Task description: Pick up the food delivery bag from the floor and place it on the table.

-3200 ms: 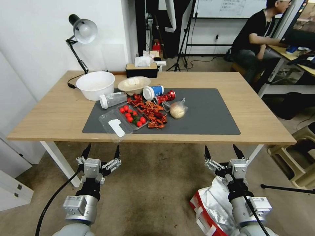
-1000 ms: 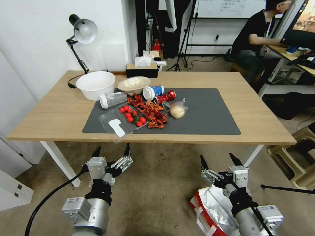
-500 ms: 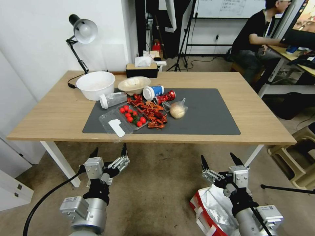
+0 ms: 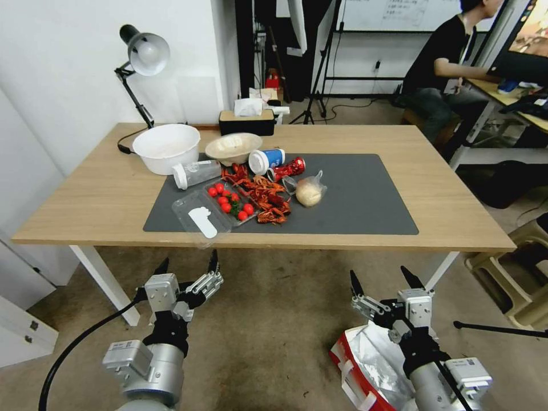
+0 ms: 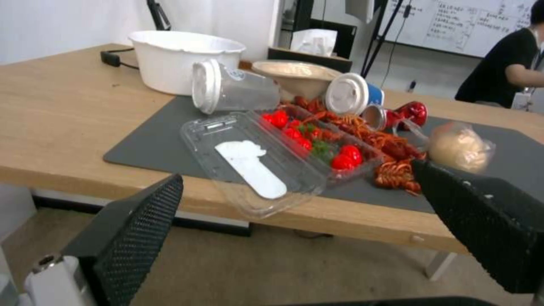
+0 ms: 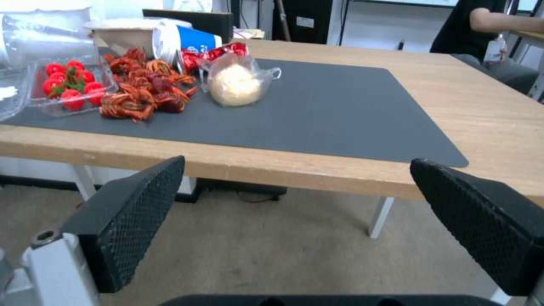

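Observation:
The food delivery bag, white with a red side and silver foil lining, stands on the floor at the lower right of the head view, partly hidden behind my right arm. My right gripper hangs open just above the bag's far rim, nothing between its fingers. My left gripper is open over bare carpet, well to the left of the bag. The table with its dark grey mat stands just beyond both grippers; each wrist view looks across its near edge between wide-apart fingers.
On the mat lie a clear tomato box, crayfish, a bun in a clear bag, cups and a red can. White bowls, a desk lamp and a tissue box stand behind. A stool is at right.
Since 3.2 s ago my left gripper has shifted slightly right and my right gripper has drawn back a little. Over the last half second hardly anything moved.

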